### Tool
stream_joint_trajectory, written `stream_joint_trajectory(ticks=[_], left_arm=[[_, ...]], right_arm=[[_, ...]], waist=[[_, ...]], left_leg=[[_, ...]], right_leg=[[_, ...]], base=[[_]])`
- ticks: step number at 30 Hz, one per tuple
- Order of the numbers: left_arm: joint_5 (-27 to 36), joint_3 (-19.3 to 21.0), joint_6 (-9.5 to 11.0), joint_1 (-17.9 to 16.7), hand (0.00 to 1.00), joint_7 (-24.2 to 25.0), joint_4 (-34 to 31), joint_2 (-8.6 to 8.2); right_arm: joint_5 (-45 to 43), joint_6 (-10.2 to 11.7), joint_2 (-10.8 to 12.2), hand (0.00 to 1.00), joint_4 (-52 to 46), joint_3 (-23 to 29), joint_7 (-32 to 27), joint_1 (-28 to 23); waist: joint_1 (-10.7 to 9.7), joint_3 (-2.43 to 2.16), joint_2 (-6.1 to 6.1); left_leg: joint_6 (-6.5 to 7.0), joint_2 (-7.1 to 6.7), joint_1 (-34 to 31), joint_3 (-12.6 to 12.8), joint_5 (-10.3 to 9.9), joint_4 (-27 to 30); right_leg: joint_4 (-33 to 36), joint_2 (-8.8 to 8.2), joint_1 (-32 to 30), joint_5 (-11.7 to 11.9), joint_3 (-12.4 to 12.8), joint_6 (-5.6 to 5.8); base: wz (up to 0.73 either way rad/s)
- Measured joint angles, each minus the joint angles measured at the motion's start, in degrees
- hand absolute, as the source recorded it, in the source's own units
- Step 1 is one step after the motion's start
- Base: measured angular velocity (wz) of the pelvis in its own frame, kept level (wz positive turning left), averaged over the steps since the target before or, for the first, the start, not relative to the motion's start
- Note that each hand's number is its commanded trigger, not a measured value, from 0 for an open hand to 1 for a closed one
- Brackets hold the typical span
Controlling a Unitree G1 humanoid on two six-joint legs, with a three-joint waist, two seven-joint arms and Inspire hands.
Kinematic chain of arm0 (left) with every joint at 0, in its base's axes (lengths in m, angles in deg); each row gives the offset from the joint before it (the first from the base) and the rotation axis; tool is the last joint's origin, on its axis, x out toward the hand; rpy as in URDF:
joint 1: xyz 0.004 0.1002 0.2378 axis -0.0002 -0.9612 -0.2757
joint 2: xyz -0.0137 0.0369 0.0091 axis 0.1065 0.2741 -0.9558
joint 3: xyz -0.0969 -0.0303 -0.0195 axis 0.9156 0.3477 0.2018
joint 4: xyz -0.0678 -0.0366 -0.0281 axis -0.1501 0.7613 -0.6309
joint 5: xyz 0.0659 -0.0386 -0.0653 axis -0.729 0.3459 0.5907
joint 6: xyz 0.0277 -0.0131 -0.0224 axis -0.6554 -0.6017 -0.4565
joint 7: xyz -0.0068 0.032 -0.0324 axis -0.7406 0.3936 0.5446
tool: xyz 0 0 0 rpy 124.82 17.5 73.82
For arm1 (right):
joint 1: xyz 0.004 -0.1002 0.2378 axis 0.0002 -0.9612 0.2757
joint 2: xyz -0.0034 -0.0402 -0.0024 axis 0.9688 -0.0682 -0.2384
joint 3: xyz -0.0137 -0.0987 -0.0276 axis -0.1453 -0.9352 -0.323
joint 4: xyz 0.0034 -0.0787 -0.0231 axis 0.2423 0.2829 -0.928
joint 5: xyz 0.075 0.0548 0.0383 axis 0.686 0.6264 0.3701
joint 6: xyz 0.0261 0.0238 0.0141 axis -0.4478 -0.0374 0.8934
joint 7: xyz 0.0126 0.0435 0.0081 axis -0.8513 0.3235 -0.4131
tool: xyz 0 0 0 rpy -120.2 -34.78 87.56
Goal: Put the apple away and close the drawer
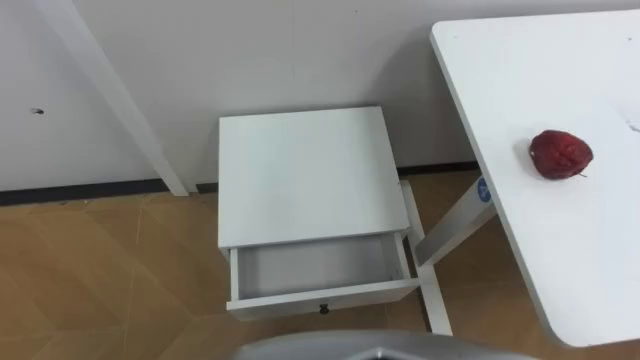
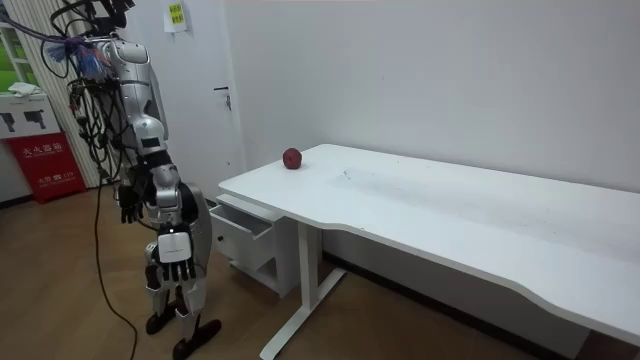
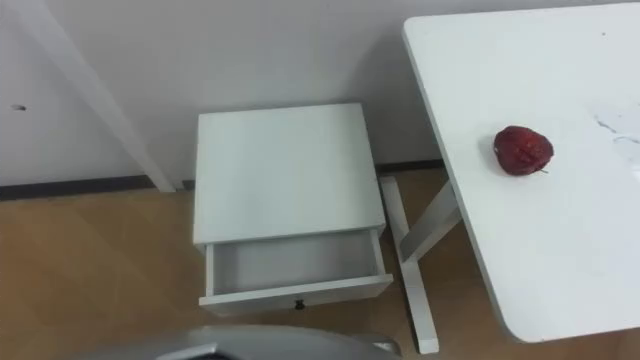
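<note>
A dark red apple (image 1: 560, 154) lies on the white table (image 1: 590, 260) to my right, near the table's far left corner; it is also seen as the apple (image 2: 291, 158) in the room view. Before me a small white cabinet (image 1: 310, 175) stands against the wall. Its drawer (image 1: 315, 265) is pulled open with nothing inside. In the room view I stand upright a step back from the cabinet. My right hand (image 2: 175, 252) and left hand (image 2: 130, 205) hang at my sides, fingers relaxed, holding nothing.
The table's white leg and foot (image 1: 440, 240) stand close beside the drawer's right side. A white door frame trim runs up the wall to the cabinet's left. Wooden floor lies around the cabinet. A red stand (image 2: 45, 160) is behind me.
</note>
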Motion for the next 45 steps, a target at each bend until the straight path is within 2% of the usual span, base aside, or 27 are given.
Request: stream_joint_trajectory(ticks=[9,15,18,21,24,28,29,32,34,39,41,45], left_arm=[[0.05,-0.04,0.08,0.01,0.0,-0.15,0.01,0.07],[1.31,0.49,0.07,-0.03,0.0,-0.8,0.54,0.06],[1.56,1.23,0.17,-0.01,0.0,-1.12,0.4,0.11],[2.24,1.28,0.5,-0.06,0.0,-1.34,0.52,0.33],[2.27,3.44,1.43,-0.19,0.0,-1.39,0.51,0.39],[4.5,4.94,2.29,-1.15,0.0,-2.58,0.27,0.57],[4.49,5.8,2.64,-1.68,0.0,-2.68,0.02,0.6],[4.49,6.96,3.56,-2.23,0.0,-3.5,-0.12,0.88],[4.5,7.8,4.54,-2.29,0.0,-3.62,-0.12,1.47],[4.47,7.97,6.56,-3.87,0.0,-3.85,-0.57,1.97],[4.44,8.01,7.27,-4.66,0.0,-4.51,-0.73,2.11],[4.43,8.03,8.52,-5.76,0.0,-4.68,-1.99,2.07]], right_arm=[[1.26,0.07,0.0,0.0,0.16,0.03,-0.28,0.51],[6.49,0.77,-0.03,0.0,0.05,2.18,-2.01,0.07],[14.55,1.57,-0.03,0.0,-0.13,5.39,-4.85,0.12],[22.45,2.78,0.05,0.0,-0.65,9.51,-6.9,0.58],[31.97,3.77,0.02,0.0,-2.34,13.72,-10.01,0.06],[45.39,5.68,-0.03,0.0,-5.01,18.98,-15.1,0.05],[47.41,6.39,-0.04,0.0,-5.54,21.25,-16.81,0.42],[50.8,8.14,-0.1,0.0,-7.07,24.93,-19.91,1.13],[53.29,10.18,-0.15,0.0,-8.17,26.04,-23.0,1.52],[58.72,13.04,-0.13,0.0,-15.95,26.83,-29.97,1.12],[59.15,15.73,-0.14,0.0,-21.02,27.18,-33.57,0.47],[59.09,19.25,-0.26,0.0,-27.37,27.19,-38.4,-0.09]], waist=[[0.03,0.03,0.04],[-0.04,-0.11,0.76],[-0.31,-0.01,1.04],[-1.46,0.01,1.1],[-1.52,0.01,0.92],[-2.39,0.01,0.45],[-3.07,-0.01,0.23],[-3.43,0.04,-0.14],[-3.39,0.0,-0.55],[-3.11,-0.01,-0.64],[-3.16,0.02,-0.64],[-2.98,0.03,-0.58]], left_leg=[[0.0,0.0,0.0,-0.16,0.0,0.01],[0.0,0.05,0.02,-0.06,0.0,0.03],[0.0,0.05,0.02,-0.04,0.0,0.03],[0.0,0.06,0.15,0.25,0.0,0.03],[0.0,0.15,0.42,1.18,0.0,0.02],[0.0,0.09,0.45,1.46,0.0,0.01],[0.0,0.08,0.46,1.48,0.0,0.01],[0.0,0.08,0.45,1.57,0.0,0.04],[0.0,0.1,0.42,1.66,0.0,0.05],[-0.01,0.13,0.6,3.0,0.0,0.11],[0.0,0.11,0.84,3.4,0.0,0.12],[-0.01,0.16,0.8,3.94,-0.01,0.12]], right_leg=[[-0.05,-0.01,0.05,0.0,-0.17,0.0],[-0.05,-0.01,0.05,0.0,-0.14,0.0],[-0.04,-0.02,0.05,0.0,-0.14,0.0],[0.13,0.03,0.05,0.0,0.08,-0.01],[0.13,0.02,0.01,0.0,0.22,0.0],[0.09,0.03,-0.07,-0.03,0.2,0.05],[0.13,0.08,-0.09,-0.04,0.24,0.06],[0.16,0.14,-0.15,-0.04,0.38,0.06],[0.14,0.15,-0.18,-0.04,0.33,0.06],[0.57,0.31,-0.73,-0.05,1.46,0.1],[0.92,0.34,-0.86,-0.12,1.85,0.22],[1.26,0.48,-1.34,-0.13,2.58,0.23]], base=[[0.0],[0.0],[0.0],[-0.02],[-0.11],[-0.03],[0.0],[0.0],[0.0],[-0.13],[-0.13],[-0.1]])
